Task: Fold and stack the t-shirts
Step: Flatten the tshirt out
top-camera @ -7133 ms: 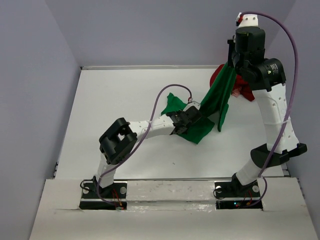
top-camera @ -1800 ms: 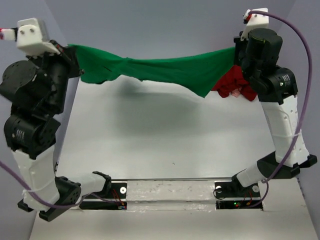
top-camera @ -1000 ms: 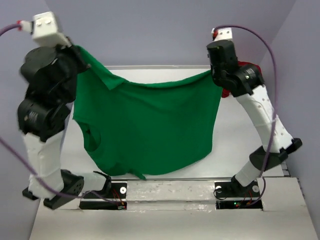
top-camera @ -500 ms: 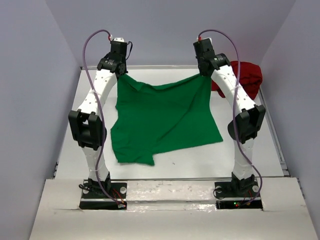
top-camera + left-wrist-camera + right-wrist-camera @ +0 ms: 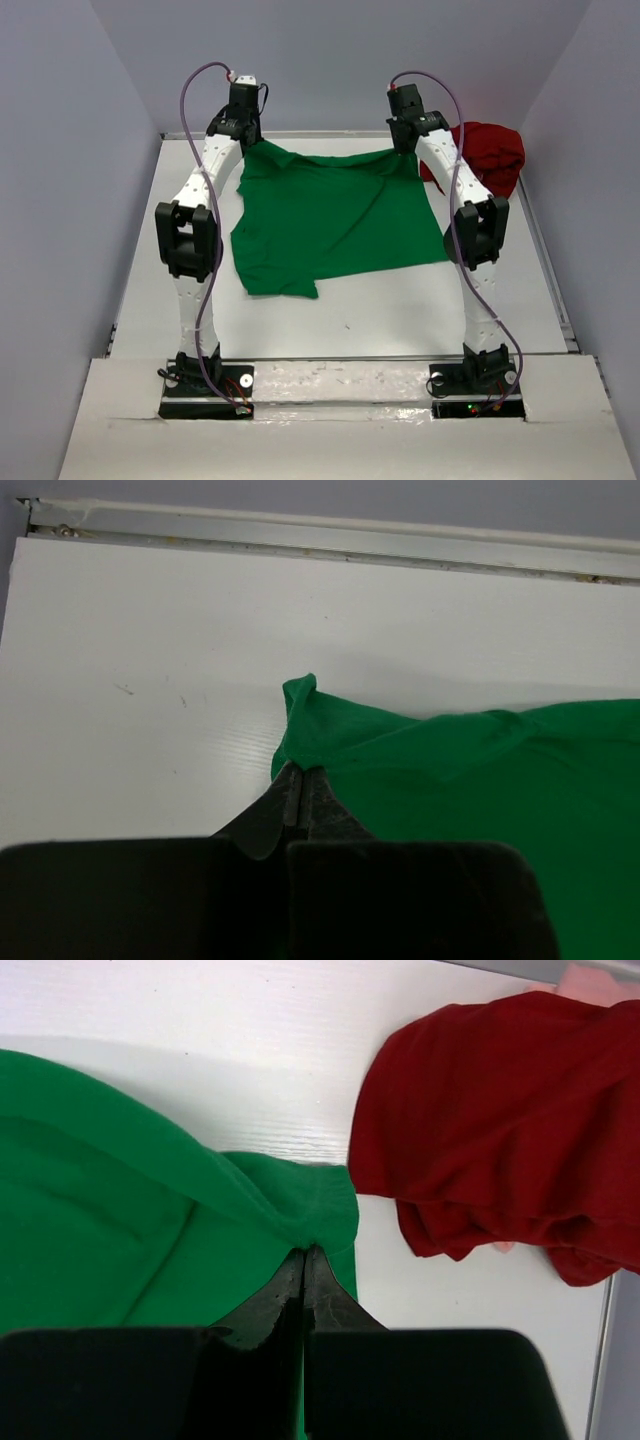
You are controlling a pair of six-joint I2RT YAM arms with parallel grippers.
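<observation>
The bright green t-shirt (image 5: pixel 330 215) lies spread over the middle of the white table, its far edge held at both corners. My left gripper (image 5: pixel 247 143) is shut on the far left corner of the green t-shirt (image 5: pixel 470 790), the cloth pinched at my fingertips (image 5: pixel 300 770). My right gripper (image 5: pixel 404 148) is shut on its far right corner (image 5: pixel 120 1220), bunching the fabric there. The dark red t-shirt (image 5: pixel 485 157) sits crumpled at the far right of the table, just right of my right gripper (image 5: pixel 304 1250) and apart from the green cloth (image 5: pixel 500 1110).
A raised rail (image 5: pixel 320 545) runs along the table's far edge, just beyond both grippers. Purple-grey walls close in on the left, right and back. The two arm bases (image 5: pixel 340 380) are at the near edge.
Both arms swung the green t-shirt down from hanging in the air and laid its near part on the table; over the last half second they drew its far edge slightly further back.
</observation>
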